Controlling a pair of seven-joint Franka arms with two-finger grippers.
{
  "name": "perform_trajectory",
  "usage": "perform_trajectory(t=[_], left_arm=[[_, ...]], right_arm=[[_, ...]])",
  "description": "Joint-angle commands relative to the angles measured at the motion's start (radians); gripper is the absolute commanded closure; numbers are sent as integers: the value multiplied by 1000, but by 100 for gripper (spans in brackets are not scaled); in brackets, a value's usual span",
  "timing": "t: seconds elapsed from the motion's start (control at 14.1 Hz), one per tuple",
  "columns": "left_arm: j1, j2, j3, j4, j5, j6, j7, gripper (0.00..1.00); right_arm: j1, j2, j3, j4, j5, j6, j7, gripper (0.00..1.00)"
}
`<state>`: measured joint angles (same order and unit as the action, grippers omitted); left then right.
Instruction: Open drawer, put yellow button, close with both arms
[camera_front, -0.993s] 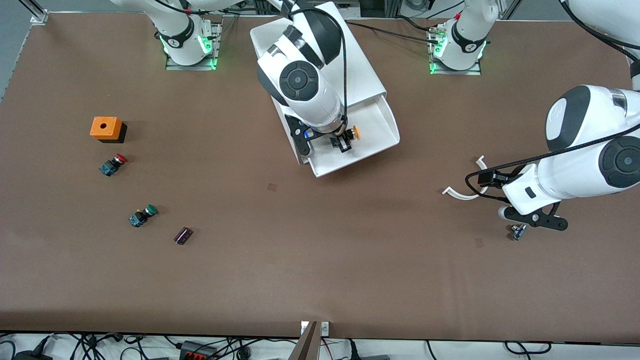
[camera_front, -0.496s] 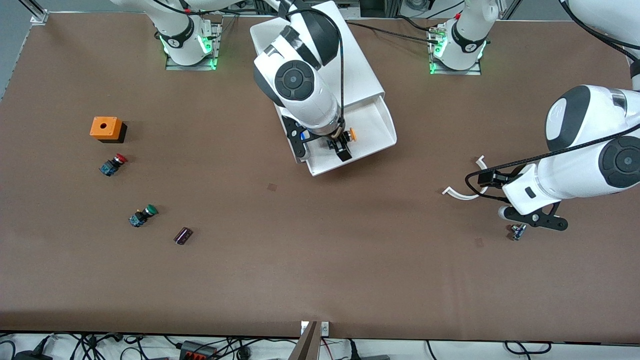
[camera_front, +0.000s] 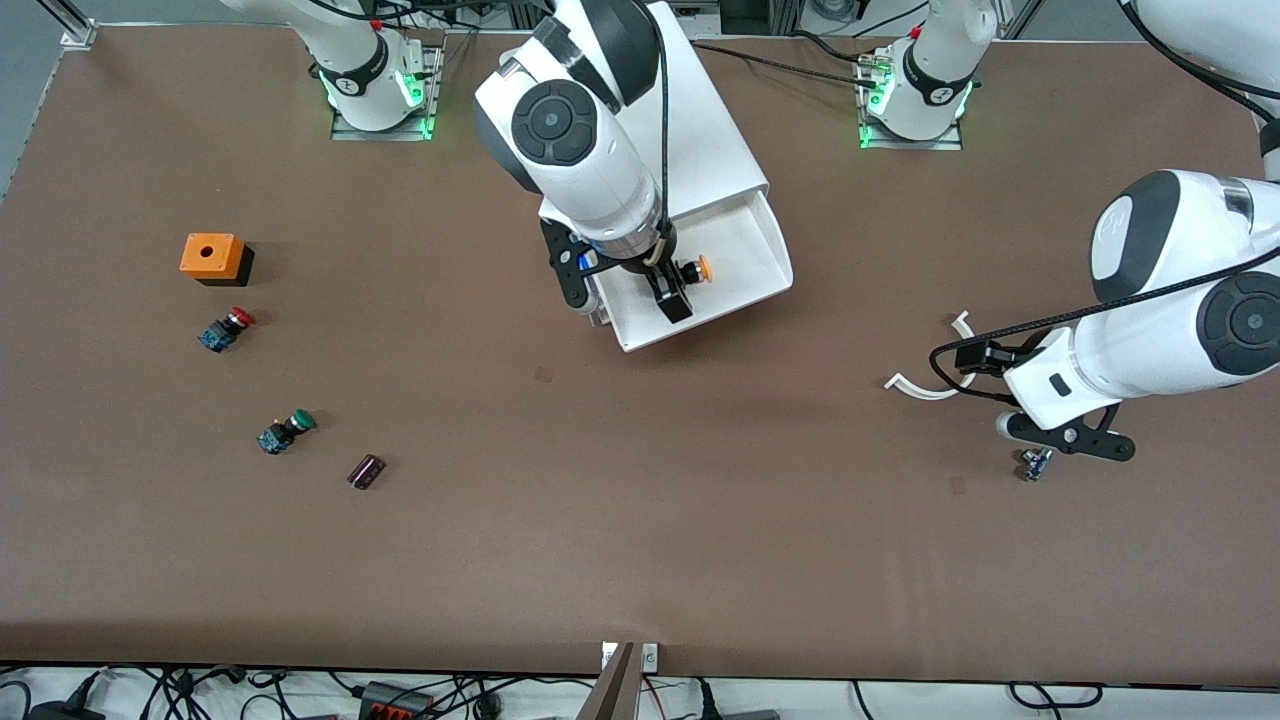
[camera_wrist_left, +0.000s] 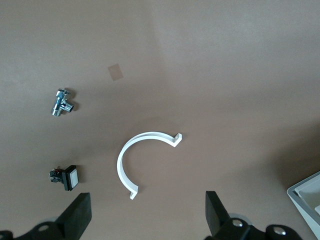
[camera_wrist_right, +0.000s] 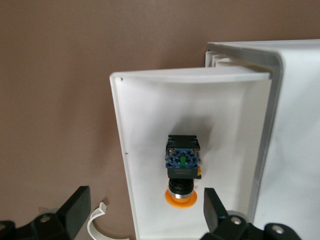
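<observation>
One yellow button (camera_wrist_right: 183, 170) lies on its side in the pulled-out drawer (camera_front: 748, 262), long axis across the drawer, cap toward the left arm's end. The right hand (camera_front: 668, 293) hangs over it, spread wide and empty. The left hand (camera_wrist_left: 145, 220), wide and empty, waits over a white clip (camera_wrist_left: 142, 158). Four buttons in all: yellow, red (camera_front: 226, 329), green (camera_front: 285, 431), white.
</observation>
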<state>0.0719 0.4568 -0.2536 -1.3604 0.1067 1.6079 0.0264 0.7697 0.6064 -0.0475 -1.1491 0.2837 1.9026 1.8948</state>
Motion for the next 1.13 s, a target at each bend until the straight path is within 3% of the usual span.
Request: perform_trajectory(t=[0.0, 0.35, 0.64, 1.06], left_arm=[[-15, 10, -12, 43, 10, -6, -29, 0], [-30, 10, -73, 47, 10, -2, -228, 0], [-53, 19, -148, 43, 10, 58, -504, 0], [-184, 63, -147, 38, 22, 191, -802, 0]], right_arm=[[-3, -14, -47, 34, -18, -57, -49, 0], [-96, -71, -71, 26, -23, -216, -355, 0], [-185, -73, -75, 19, -35, -235, -610, 0], [-372, -103, -77, -58, -35, -290, -1049, 0]])
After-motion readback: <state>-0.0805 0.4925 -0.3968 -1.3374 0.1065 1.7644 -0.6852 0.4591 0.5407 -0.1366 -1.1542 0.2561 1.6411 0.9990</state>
